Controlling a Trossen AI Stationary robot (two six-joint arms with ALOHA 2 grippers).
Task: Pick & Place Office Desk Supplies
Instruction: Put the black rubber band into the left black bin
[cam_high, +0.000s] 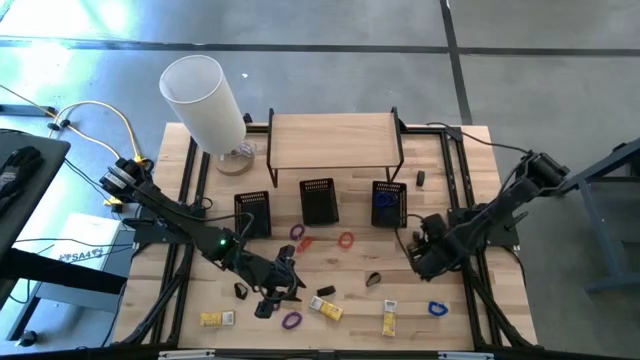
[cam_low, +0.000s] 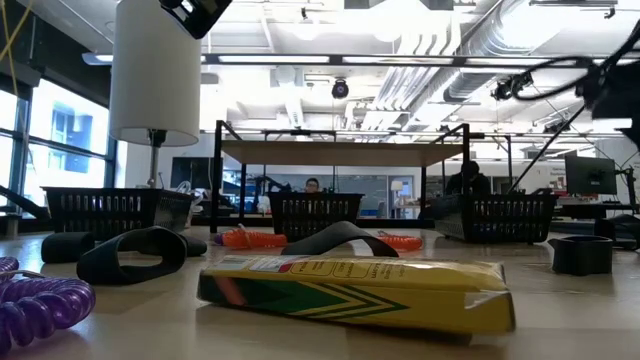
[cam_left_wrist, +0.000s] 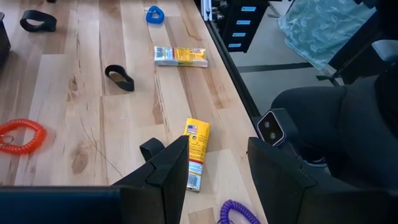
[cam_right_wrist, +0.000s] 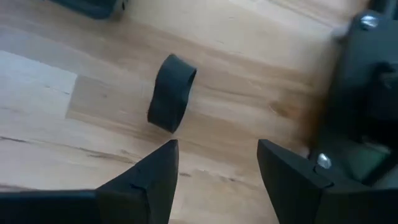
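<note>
The supplies lie scattered on the wooden table (cam_high: 460, 300): yellow blocks (cam_high: 327, 308) (cam_high: 390, 318) (cam_high: 217, 318), black clip pieces (cam_high: 240, 291) (cam_high: 326, 291), purple loops (cam_high: 292, 320) (cam_high: 297, 232), a red-orange loop (cam_high: 346, 240) and a blue loop (cam_high: 437, 308). My left gripper (cam_high: 282, 285) is open and empty, raised over the near middle. In the left wrist view (cam_left_wrist: 217, 168) a yellow block (cam_left_wrist: 196, 152) and a black clip (cam_left_wrist: 151, 149) lie just past its fingers. My right gripper (cam_high: 425, 250) is open and empty (cam_right_wrist: 217, 168), with a black band loop (cam_right_wrist: 171, 93) upright on the table ahead of it.
Three black mesh baskets (cam_high: 252, 212) (cam_high: 318, 200) (cam_high: 389, 203) stand in a row before a wooden shelf on a black frame (cam_high: 335, 140). A tall white cylinder (cam_high: 205, 100) stands at the far left. The table's near edge (cam_left_wrist: 230, 81) is close to my left gripper.
</note>
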